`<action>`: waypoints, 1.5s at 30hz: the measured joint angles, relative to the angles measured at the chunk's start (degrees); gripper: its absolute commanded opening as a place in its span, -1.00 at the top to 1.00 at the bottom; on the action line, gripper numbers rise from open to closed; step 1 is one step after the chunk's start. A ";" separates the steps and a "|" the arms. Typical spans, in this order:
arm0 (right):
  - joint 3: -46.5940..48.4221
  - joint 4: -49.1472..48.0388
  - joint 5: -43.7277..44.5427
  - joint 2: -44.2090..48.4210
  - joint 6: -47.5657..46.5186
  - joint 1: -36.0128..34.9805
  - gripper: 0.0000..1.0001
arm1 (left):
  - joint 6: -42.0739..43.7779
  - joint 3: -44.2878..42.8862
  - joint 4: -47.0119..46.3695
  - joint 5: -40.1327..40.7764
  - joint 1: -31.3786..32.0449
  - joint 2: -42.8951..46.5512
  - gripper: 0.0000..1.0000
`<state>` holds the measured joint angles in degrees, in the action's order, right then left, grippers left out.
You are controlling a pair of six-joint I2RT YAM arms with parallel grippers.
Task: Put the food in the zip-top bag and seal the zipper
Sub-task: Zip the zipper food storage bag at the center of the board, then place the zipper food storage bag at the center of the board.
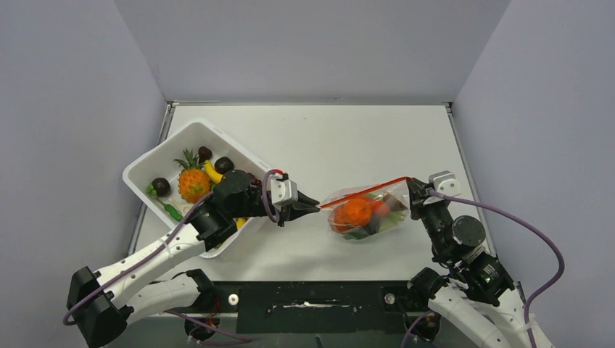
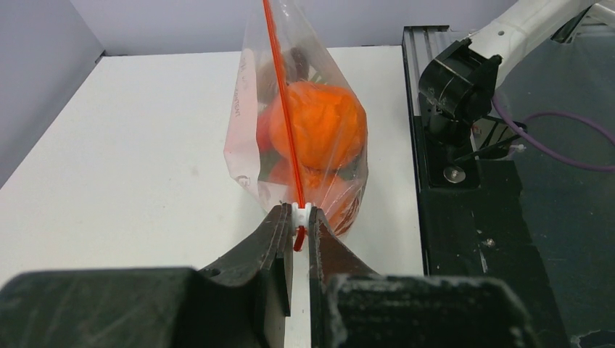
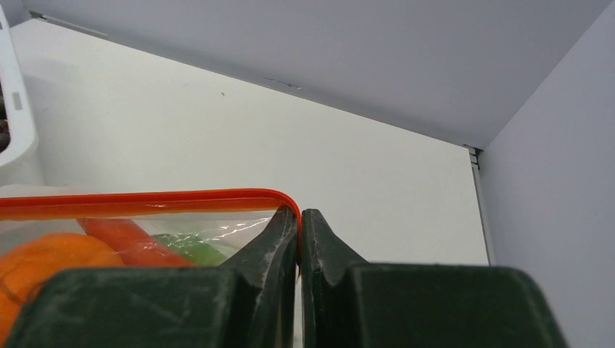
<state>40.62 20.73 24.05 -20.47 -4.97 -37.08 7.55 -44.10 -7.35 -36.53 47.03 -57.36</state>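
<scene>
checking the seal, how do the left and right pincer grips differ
The left pincer clamps a small white piece at one zipper end; the right pincer pinches the bare corner at the other. The left pincer reaches across the white tub; the right pincer does not. Both are shut on the bag.

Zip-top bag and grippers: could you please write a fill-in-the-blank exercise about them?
The left gripper and the right gripper are both ____ on the zipper.
The biggest fruit inside the zip-top bag is an ____.
The pineapple lies in the white ____.
Missing words: shut, orange, tub.
</scene>
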 measured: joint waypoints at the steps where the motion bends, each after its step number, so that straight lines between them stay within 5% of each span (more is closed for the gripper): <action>1: -0.02 0.15 -0.07 0.72 0.37 -0.04 1.00 | -0.02 0.02 0.13 0.17 0.04 0.42 1.00; 19: -2.05 4.09 -3.67 3.34 5.31 0.61 1.00 | -3.50 4.98 -3.56 -3.76 0.07 -0.39 1.00; 27: -6.05 6.12 -2.62 5.51 11.10 0.76 1.00 | -2.62 7.08 -4.02 0.57 0.07 -1.81 0.30; 35: -4.50 5.77 2.60 -6.51 15.30 1.16 1.00 | 1.31 6.80 -1.57 9.94 0.26 0.33 -0.40; 45: 0.39 0.11 5.35 -19.21 12.37 4.20 1.00 | -1.46 6.84 -1.18 17.38 1.09 11.56 -0.46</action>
<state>41.01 20.84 29.41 -39.68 7.40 -32.88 6.09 -37.26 -8.54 -19.16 48.12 -45.80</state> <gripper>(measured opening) 0.037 0.728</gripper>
